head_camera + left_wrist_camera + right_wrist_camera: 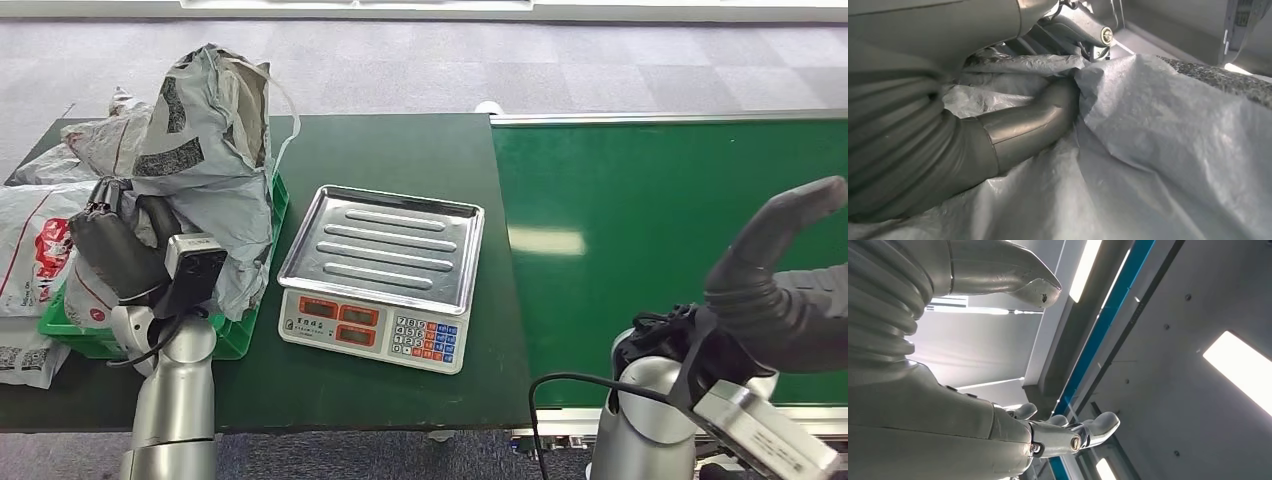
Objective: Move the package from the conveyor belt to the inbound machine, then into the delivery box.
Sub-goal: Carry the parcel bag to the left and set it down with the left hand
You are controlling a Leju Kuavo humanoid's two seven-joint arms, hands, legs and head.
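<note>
Closest to the head camera is the right hand [775,290], raised over the near edge of the green conveyor belt [670,230] with nothing in it, one dark finger sticking up. Over on the other side, the left hand [120,250] is pushed up against the grey package [210,150], which it holds up over the green delivery box [245,335] and other mailer bags [35,235]. The inbound machine [385,280], a scale with a steel pan, stands bare between box and belt, so I'd guess the bag is basically at its last stop. From the left wrist view, the thumb [1033,125] is pressed into the plastic and a fold of the package [1168,140] sits over it, so it looks like it's gripping the film, though the other fingers are mostly hidden. That bag is thin crinkly grey poly with dark printed patches, and I'd say it's light, floppy and slick. Best bet is pinching a bunched fold, not the flat face. Right wrist view shows that hand's fingers [1073,435] spread apart, empty, pointing at ceiling lights [1243,365].
</note>
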